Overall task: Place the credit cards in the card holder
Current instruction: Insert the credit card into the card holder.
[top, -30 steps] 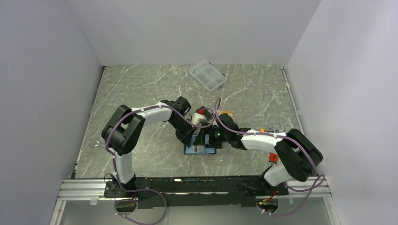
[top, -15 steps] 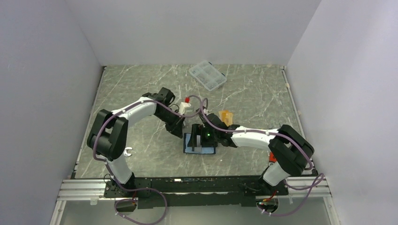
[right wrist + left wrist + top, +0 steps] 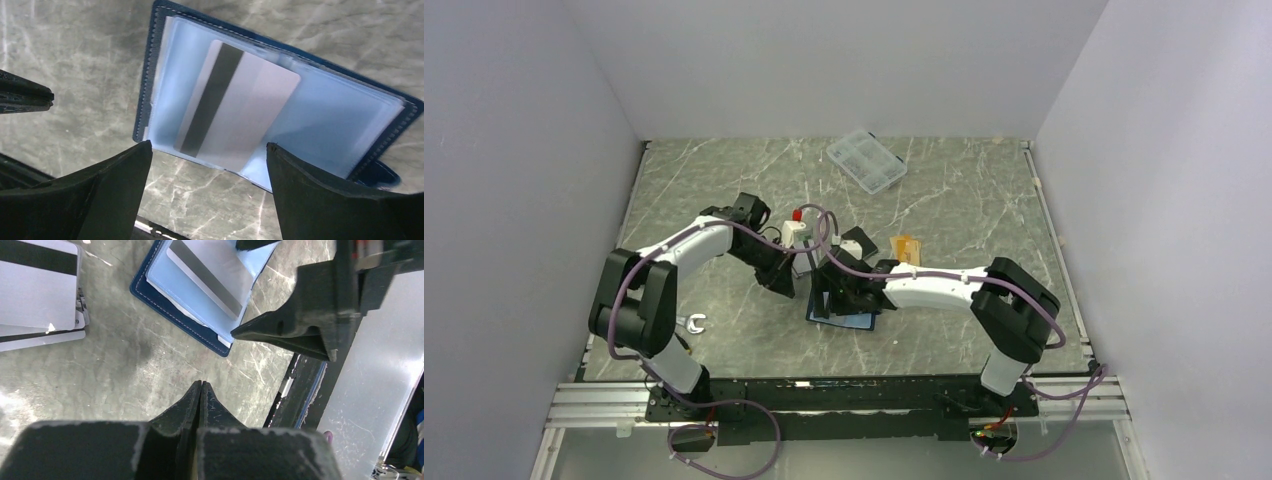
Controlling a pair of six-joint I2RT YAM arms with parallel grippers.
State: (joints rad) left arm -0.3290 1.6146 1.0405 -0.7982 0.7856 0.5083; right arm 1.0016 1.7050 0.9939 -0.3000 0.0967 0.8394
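Holder (image 3: 340, 115) lies open mid-table (image 3: 964, 200), with a silver striped card (image 3: 235, 107) that looks only part-way into its sleeve. Right gripper (image 3: 207, 152) hangs over it, jaws spread wide, holding nothing. Left gripper (image 3: 200, 387) is pressed together and empty just left of the holder, more cards (image 3: 37, 290) near it. Risk: nothing pins the holder, so pushing the card home may drag it or pop the card out.

Lab test cell, white enclosure walls (image 3: 514, 180), marble-look table (image 3: 964, 200), aluminium mounting rail (image 3: 594, 408)
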